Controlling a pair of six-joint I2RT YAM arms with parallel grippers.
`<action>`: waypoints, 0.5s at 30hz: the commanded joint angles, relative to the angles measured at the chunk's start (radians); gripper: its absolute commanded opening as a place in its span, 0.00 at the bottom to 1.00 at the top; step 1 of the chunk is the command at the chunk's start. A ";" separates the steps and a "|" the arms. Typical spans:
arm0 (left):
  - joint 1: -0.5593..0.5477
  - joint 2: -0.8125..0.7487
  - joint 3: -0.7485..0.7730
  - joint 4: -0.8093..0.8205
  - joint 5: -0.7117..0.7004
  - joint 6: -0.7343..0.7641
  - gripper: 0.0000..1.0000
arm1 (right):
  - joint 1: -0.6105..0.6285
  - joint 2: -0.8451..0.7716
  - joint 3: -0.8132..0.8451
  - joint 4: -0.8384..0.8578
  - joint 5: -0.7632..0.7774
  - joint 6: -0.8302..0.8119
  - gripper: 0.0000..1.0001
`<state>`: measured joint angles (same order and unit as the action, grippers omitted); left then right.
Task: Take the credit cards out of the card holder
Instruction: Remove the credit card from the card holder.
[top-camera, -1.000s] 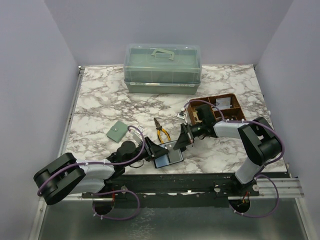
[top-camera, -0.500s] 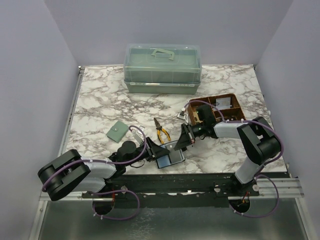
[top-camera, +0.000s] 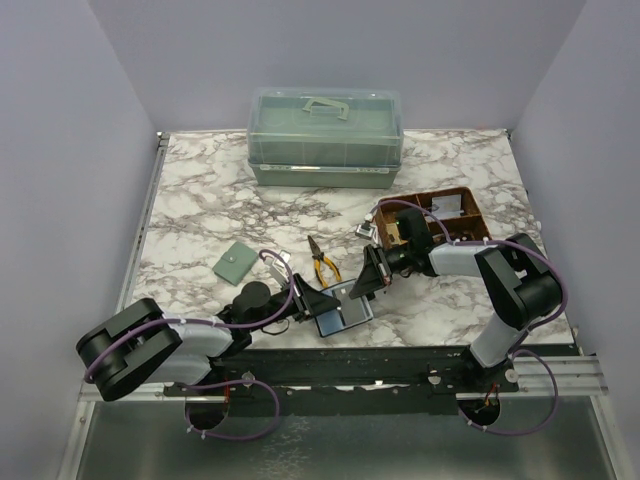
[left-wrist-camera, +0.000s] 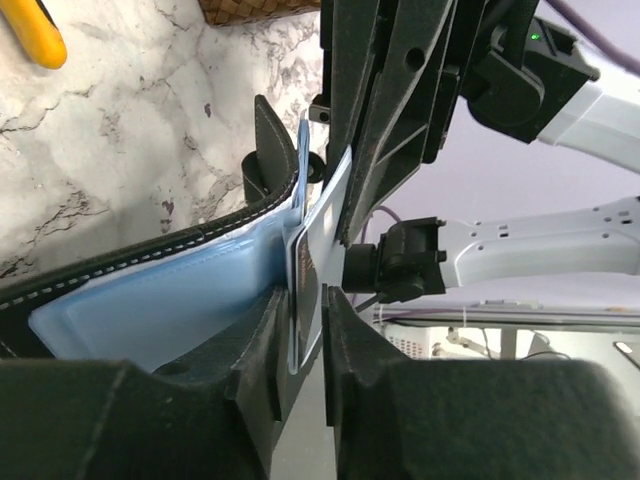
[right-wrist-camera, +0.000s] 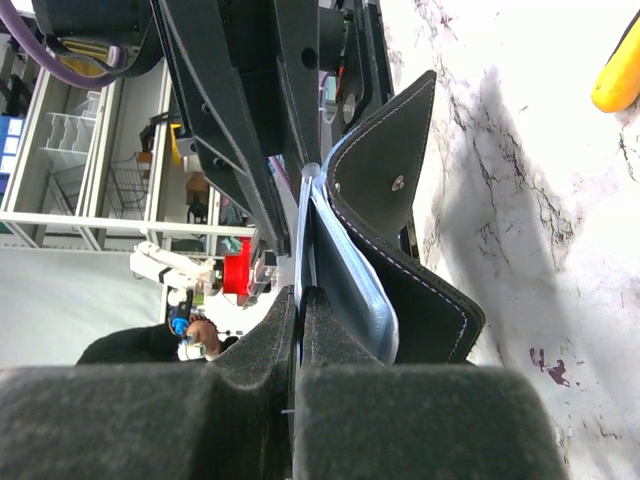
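One card holder (top-camera: 343, 318) lies open at the table's 6 o'clock, blue-grey lining up. From its 9 o'clock the left gripper (top-camera: 320, 302) is closing on the upright card's edge. From its 1 o'clock the right gripper (top-camera: 360, 287) pinches a thin grey credit card (top-camera: 346, 292) standing out of the pocket. Both wrist views catch the card edge-on, so its face and any print cannot be read. How many cards sit inside is hidden.
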<state>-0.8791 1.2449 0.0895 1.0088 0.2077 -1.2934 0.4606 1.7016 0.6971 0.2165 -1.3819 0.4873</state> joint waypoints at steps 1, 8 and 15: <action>0.000 0.026 0.047 0.113 0.022 0.004 0.20 | 0.013 0.004 -0.007 0.007 -0.007 0.003 0.00; 0.000 0.081 0.059 0.158 0.033 -0.016 0.14 | 0.013 0.003 -0.005 -0.020 0.013 -0.022 0.00; 0.000 0.122 0.057 0.184 0.014 -0.054 0.22 | 0.012 -0.011 0.002 -0.049 0.051 -0.046 0.00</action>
<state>-0.8772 1.3571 0.1074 1.0721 0.2245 -1.3071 0.4511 1.7016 0.6971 0.1902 -1.3678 0.4664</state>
